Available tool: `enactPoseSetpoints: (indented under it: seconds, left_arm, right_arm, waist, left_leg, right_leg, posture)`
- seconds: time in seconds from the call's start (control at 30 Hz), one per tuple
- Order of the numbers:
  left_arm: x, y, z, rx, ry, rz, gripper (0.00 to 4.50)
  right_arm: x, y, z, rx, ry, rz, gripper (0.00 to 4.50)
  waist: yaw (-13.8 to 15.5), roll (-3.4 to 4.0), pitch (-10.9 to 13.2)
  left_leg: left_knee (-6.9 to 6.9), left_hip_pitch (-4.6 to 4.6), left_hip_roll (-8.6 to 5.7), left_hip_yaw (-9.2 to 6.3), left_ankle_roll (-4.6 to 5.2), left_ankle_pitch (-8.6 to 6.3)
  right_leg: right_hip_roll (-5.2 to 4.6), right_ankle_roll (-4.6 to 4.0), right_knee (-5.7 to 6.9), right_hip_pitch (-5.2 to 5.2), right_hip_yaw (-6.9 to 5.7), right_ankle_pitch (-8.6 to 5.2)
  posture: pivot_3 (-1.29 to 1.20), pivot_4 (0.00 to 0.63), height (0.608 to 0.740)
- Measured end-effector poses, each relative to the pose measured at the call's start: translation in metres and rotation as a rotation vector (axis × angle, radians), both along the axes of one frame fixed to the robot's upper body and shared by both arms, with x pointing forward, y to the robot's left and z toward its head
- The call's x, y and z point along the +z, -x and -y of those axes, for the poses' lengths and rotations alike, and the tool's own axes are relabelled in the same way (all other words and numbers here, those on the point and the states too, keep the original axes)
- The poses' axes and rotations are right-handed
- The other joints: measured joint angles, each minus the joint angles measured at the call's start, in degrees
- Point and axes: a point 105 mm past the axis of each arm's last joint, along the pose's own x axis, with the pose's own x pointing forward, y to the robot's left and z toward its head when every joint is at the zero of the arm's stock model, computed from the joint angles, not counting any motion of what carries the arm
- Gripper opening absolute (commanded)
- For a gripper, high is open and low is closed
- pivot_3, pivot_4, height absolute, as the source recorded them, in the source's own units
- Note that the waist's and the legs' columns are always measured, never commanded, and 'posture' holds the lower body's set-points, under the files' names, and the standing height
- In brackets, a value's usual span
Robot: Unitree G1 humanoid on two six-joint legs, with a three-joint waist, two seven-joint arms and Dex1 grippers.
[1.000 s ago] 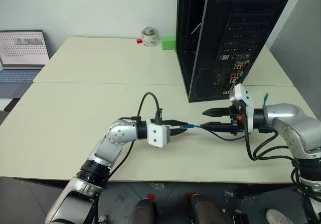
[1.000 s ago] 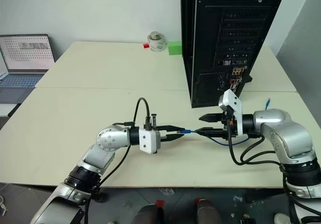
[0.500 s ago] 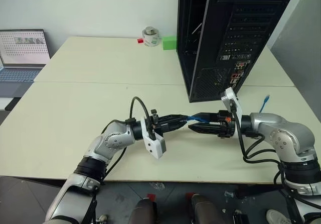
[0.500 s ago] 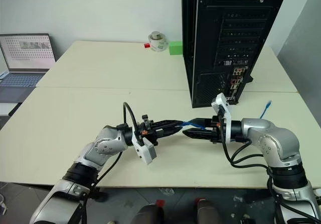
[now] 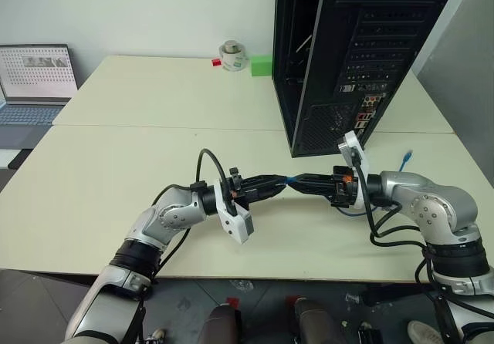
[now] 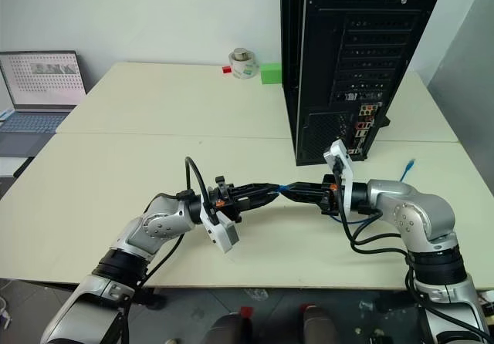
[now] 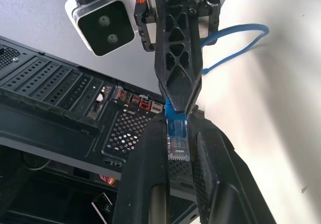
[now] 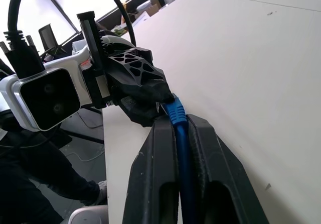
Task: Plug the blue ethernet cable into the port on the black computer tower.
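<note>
blue ethernet cable (image 5: 289, 180) between both jaws

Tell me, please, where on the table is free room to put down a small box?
The wide beige table is bare between the grey laptop at its edge and the tall black metal computer tower. Small items, a green block and a round white roll, crowd the far edge. In front of the tower both pincers meet on the thin blue ethernet cable.

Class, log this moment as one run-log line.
left hand: shut on blue ethernet cable plug | right hand: shut on cable | black computer tower port: unplugged
</note>
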Motion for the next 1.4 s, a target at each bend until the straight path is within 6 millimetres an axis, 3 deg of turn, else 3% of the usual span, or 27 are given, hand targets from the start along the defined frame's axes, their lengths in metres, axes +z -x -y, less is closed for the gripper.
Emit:
enactPoseSetpoints:
  seconds: [0.17,0.23,0.6,0.83,1.07,1.2,1.4]
  left_arm:
    - [-0.001,0.0,0.0,-0.003,-0.001,-0.011,0.28]
    - [-0.001,0.0,0.0,-0.002,0.0,-0.013,0.98]
    - [-0.009,-0.007,-0.005,0.04,-0.007,-0.158,3.29]
    - [-0.012,-0.019,-0.014,0.162,0.119,-0.545,4.46]
    - [0.009,-0.026,0.018,0.179,0.311,-0.863,4.46]
    - [0.036,-0.036,0.038,0.196,0.412,-0.922,4.46]
    - [0.039,-0.043,0.051,0.252,0.448,-0.963,4.46]
  right_arm:
    - [-0.001,0.0,0.0,0.001,-0.001,-0.004,0.0]
    - [-0.001,0.0,0.0,0.002,-0.001,-0.005,0.0]
    - [-0.001,-0.002,0.004,-0.016,0.011,-0.005,0.0]
    - [0.002,-0.025,0.054,-0.358,0.006,0.071,0.0]
    - [0.006,-0.035,0.082,-0.704,0.06,0.247,0.0]
    - [0.011,-0.042,0.093,-0.954,0.079,0.348,0.0]
    - [0.013,-0.048,0.096,-1.183,0.059,0.39,0.0]
  waist:
    - [0.0,0.0,0.0]
    - [0.0,0.0,0.0]
    - [-0.02,0.0,0.0]
    - [-0.01,0.0,0.0]
    - [-0.01,0.0,0.0]
    - [-0.17,0.02,-0.01]
    - [-0.15,0.03,-0.02]
  left_leg:
    - [0.0,-0.02,0.0,-0.06,0.0,0.0]
    - [0.0,-0.02,0.0,-0.07,0.0,0.0]
    - [0.0,-0.04,-0.01,-0.12,0.0,0.0]
    - [0.02,-0.09,-0.07,-0.21,0.0,0.0]
    - [0.04,-0.1,-0.06,-0.29,-0.01,0.01]
    - [0.03,-0.08,-0.04,-0.26,-0.02,0.02]
    - [0.0,-0.07,-0.04,-0.26,-0.06,0.04]
  right_leg:
    - [0.0,0.0,0.0,0.0,-0.06,0.0]
    - [0.0,0.0,0.0,0.0,-0.08,0.0]
    - [0.0,0.0,0.0,0.0,-0.11,0.0]
    - [-0.06,0.0,-0.01,0.01,-0.18,-0.01]
    - [-0.01,0.01,0.02,0.02,-0.22,-0.01]
    - [0.04,0.01,0.02,0.02,-0.16,-0.02]
    - [0.06,-0.01,0.0,0.01,-0.14,-0.02]
  posture:
    - [0.0,0.15,0.74]
    - [0.0,0.15,0.74]
    - [0.0,0.15,0.74]
    - [0.0,0.15,0.74]
    - [0.0,0.15,0.74]
    - [0.0,0.15,0.74]
    - [0.0,0.15,0.74]
